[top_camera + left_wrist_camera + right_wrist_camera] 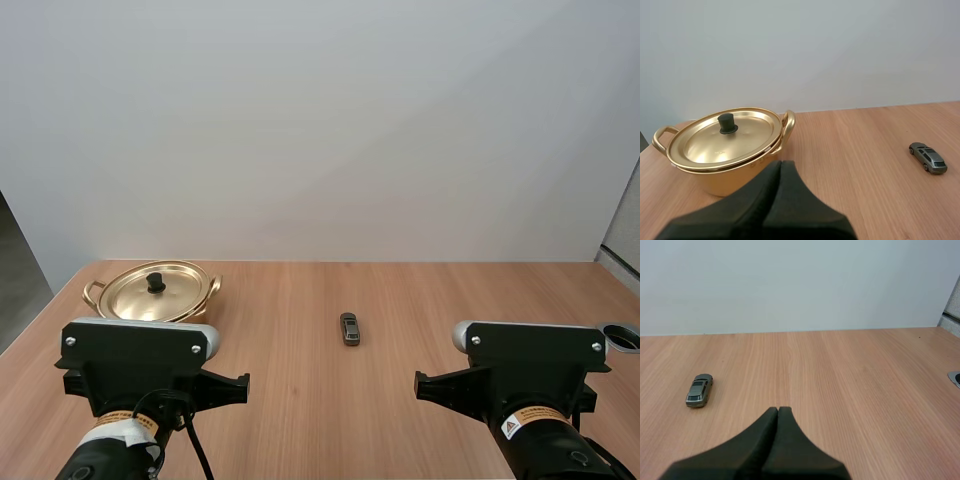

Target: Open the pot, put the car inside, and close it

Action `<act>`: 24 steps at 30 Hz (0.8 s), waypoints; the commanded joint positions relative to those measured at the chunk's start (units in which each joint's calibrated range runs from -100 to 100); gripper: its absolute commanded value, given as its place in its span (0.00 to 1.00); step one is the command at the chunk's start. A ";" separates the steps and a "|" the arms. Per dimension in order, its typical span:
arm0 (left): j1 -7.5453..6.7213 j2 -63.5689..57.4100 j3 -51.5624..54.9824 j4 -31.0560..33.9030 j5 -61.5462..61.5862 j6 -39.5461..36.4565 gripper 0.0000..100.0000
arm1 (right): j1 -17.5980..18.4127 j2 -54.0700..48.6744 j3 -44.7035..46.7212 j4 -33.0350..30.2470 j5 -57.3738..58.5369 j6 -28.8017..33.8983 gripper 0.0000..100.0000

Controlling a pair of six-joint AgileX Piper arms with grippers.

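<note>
Left gripper [779, 164] closed, empty, right gripper [778, 410] likewise, gold pot [722, 184] with lid [710, 145] on, grey car [699, 390] alone on table [850, 370].

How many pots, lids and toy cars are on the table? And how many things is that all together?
Pot: 1
Lid: 1
Toy car: 1
Total: 3

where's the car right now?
In the high view the car sits at the table centre, well right of the lidded pot, touching nothing.
</note>
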 commanded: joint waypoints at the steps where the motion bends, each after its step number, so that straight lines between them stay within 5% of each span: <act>1: -0.02 0.00 0.00 0.01 -0.05 -0.01 0.00 | 0.01 0.00 0.00 0.00 0.01 0.01 0.00; 24: -0.02 0.00 0.00 -0.20 -0.05 -0.01 0.00 | 0.01 0.00 0.00 0.25 -0.20 0.01 0.00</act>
